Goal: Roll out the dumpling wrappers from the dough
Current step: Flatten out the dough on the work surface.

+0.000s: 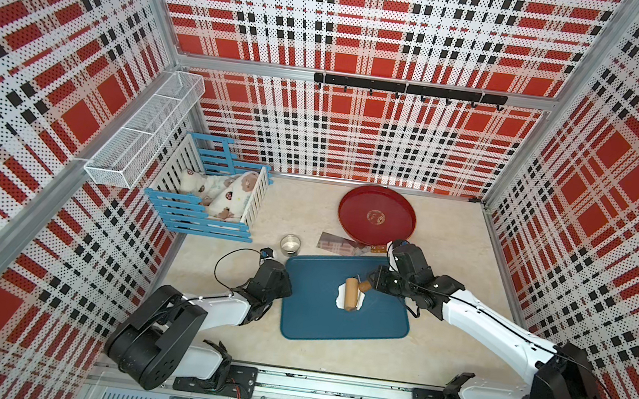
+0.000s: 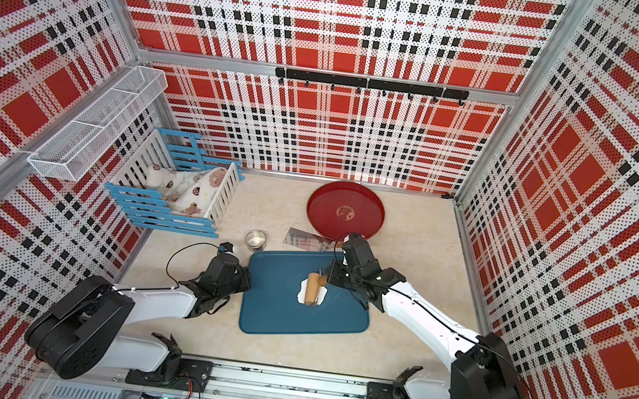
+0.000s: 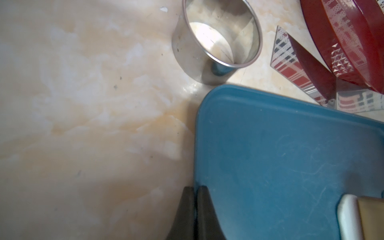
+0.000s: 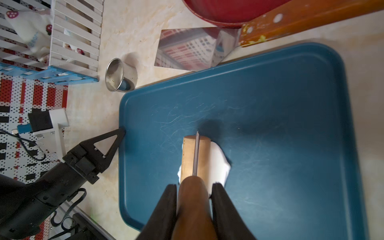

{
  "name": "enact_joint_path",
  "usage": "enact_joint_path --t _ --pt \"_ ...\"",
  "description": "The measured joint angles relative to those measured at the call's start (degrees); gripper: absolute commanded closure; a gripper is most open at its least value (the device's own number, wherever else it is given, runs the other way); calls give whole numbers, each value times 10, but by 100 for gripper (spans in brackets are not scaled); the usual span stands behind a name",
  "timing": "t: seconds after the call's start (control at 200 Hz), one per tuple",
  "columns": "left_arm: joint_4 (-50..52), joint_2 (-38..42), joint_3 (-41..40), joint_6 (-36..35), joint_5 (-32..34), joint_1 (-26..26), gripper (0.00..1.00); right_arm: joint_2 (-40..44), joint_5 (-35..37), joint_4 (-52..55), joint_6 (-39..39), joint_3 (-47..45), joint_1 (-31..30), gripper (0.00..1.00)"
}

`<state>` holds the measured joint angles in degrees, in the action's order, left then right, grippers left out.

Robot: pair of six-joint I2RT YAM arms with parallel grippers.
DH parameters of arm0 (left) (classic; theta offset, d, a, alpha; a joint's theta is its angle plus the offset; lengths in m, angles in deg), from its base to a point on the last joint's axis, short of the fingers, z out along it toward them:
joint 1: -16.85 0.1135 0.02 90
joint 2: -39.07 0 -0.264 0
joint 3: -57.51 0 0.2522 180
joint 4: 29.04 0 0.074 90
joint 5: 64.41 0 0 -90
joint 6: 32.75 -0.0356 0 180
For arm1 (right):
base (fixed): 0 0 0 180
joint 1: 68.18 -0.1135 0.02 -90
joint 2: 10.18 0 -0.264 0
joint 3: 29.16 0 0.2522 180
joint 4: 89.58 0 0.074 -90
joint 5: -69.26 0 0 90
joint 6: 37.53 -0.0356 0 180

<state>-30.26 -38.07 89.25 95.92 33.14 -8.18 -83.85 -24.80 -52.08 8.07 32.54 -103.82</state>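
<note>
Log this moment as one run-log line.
right end effector: shut on roller handle | roller: on dough | left end effector: shut, at blue tray edge

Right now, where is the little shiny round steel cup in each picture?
In a top view: small shiny round steel cup near the middle, just past the far corner of the dark blue rectangular plastic tray.
In a top view: cup at that same corner of the tray.
Left wrist view: cup close up, beside the tray corner.
Right wrist view: cup beside the tray corner.
Shared landmark: the blue tray.
</note>
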Motion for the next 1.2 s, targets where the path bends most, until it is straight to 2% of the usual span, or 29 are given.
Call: enact_joint_path --t 0.205,0.351,0.571,0.772,0.942,1.197 --pt "0 8 -7 5 -6 3 100 6 5 18 10 -4 9 100" --pt "0 8 -7 5 -7 4 100 -21 8 15 10 10 -12 100" --pt "0 8 -7 5 -6 9 100 -52 -3 -37 -4 13 -33 100" --pt "1 10 -7 5 -7 10 100 -20 -17 -36 -3 -3 -6 100" --pt "1 10 -7 5 -9 11 100 16 -4 11 10 -13 20 100" --pt "0 11 -9 5 -9 13 100 -21 -7 -3 12 0 -2 100"
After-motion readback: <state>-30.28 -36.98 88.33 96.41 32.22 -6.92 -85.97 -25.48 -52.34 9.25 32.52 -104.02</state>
